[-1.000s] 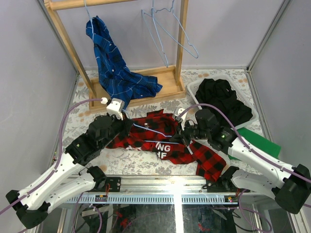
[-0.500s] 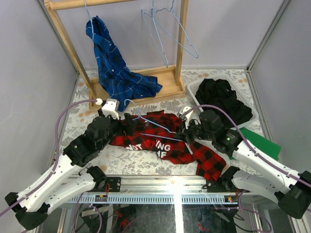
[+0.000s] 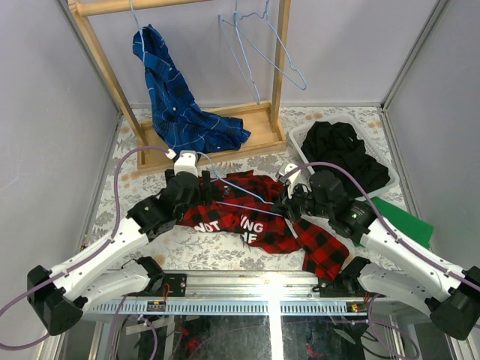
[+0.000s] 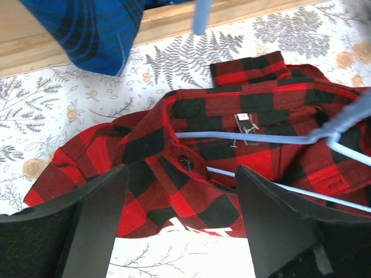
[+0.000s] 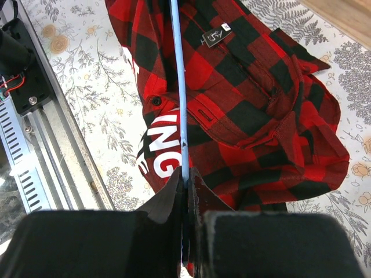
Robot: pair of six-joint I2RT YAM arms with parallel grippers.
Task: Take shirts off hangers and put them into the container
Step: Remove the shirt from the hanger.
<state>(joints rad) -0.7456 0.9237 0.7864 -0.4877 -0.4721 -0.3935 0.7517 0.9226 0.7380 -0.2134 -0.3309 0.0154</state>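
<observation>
The red-and-black plaid shirt [image 3: 259,221] lies crumpled on the table with a light-blue hanger [image 3: 238,196] still threaded through its collar. My right gripper [image 3: 284,207] is shut on the hanger's wire [image 5: 179,92], which runs out from between its fingertips [image 5: 186,180]. My left gripper [image 3: 199,193] hovers open over the shirt's collar and button [image 4: 185,162], with nothing between its fingers [image 4: 182,174]. The blue plaid shirt [image 3: 171,101] hangs from another hanger on the rack. The container [image 3: 298,138], a white basket at the right, holds black shirts [image 3: 345,154].
The wooden rack [image 3: 279,71] stands at the back with empty light-blue hangers [image 3: 259,52] on its rail; its base [image 3: 259,120] lies under the blue shirt's hem [image 4: 87,32]. A green cloth [image 3: 401,217] lies beside the right arm. A metal rail [image 5: 35,168] edges the table's front.
My left gripper has opened and moved down, to above the red shirt's collar. The right gripper has kept its hold on the hanger wire and shifted slightly right.
</observation>
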